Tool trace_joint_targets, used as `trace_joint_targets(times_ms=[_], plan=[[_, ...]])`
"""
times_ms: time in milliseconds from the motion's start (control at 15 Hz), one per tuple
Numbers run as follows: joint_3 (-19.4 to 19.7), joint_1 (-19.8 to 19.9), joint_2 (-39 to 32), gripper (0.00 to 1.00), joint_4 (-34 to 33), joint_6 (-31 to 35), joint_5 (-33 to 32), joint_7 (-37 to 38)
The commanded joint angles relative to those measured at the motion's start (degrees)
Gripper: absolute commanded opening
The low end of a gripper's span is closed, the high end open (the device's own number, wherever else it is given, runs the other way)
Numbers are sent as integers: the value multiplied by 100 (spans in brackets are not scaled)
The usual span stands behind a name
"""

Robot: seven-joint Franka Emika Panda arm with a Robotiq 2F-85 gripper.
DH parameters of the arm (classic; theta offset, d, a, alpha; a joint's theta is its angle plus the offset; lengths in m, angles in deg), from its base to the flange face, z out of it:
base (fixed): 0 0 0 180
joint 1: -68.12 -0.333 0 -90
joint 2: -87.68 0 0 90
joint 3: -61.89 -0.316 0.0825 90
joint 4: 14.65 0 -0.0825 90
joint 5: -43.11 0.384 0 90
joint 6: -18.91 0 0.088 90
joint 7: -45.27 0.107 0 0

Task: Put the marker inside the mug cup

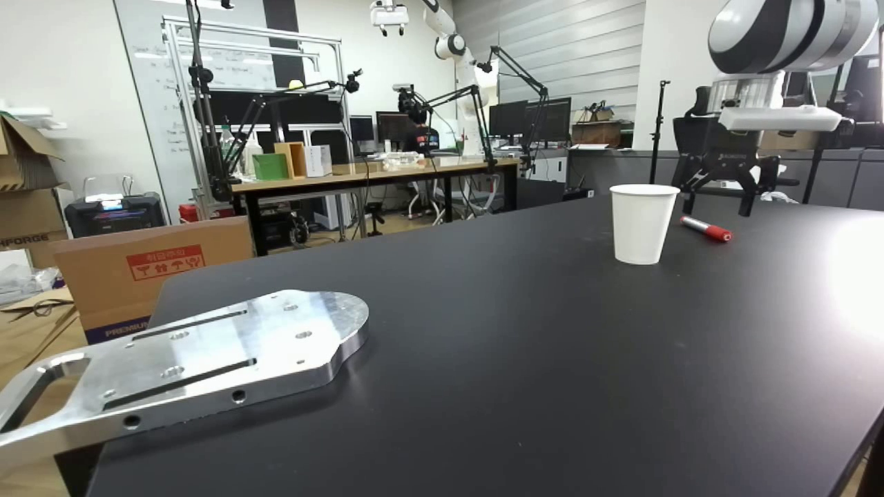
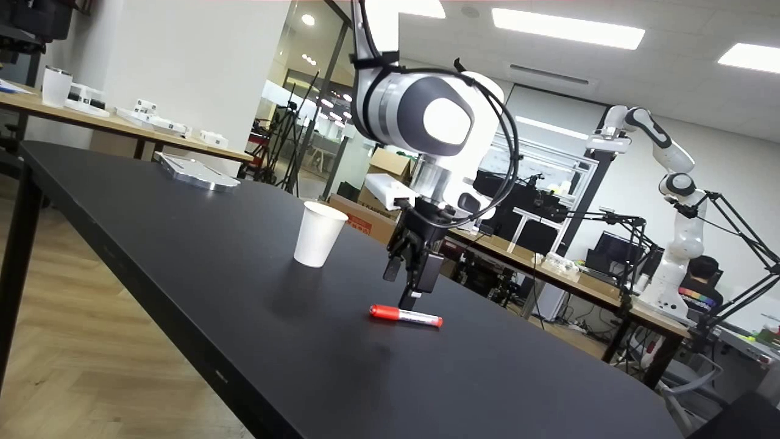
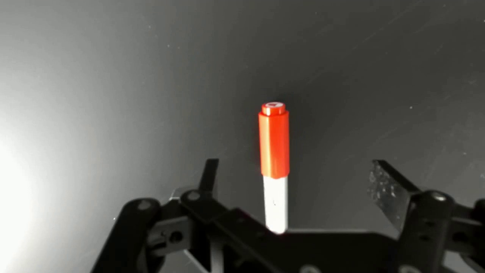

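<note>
The marker has a red cap and a white barrel and lies flat on the dark table. It also shows in an exterior view and in the wrist view, where the barrel's rear end is hidden by the gripper body. The paper cup is white, handleless and upright, a short way from the marker; it also shows in an exterior view but is out of the wrist view. My gripper is open and empty above the marker, which appears between its fingers, nearer the left one. The gripper points down.
A silver metal plate with slots and a handle opening lies at the table's far end from my gripper, also in an exterior view. The dark table has a strong glare at one side. Cardboard boxes stand beyond its edge.
</note>
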State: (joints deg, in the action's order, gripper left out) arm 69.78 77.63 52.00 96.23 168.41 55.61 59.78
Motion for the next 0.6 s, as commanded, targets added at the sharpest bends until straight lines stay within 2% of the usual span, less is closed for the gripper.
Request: trace_joint_targets(times_ms=[0, 133, 200, 267, 533], plan=[[-161, 138, -277, 100, -156, 184, 243, -71], [-197, 161, -366, 100, -178, 257, 305, -88], [-182, 151, -418, 75, -200, 302, 316, -47], [-163, 138, -457, 73, -224, 327, 321, -23], [-38, 74, -519, 45, -328, 168, 264, 142]])
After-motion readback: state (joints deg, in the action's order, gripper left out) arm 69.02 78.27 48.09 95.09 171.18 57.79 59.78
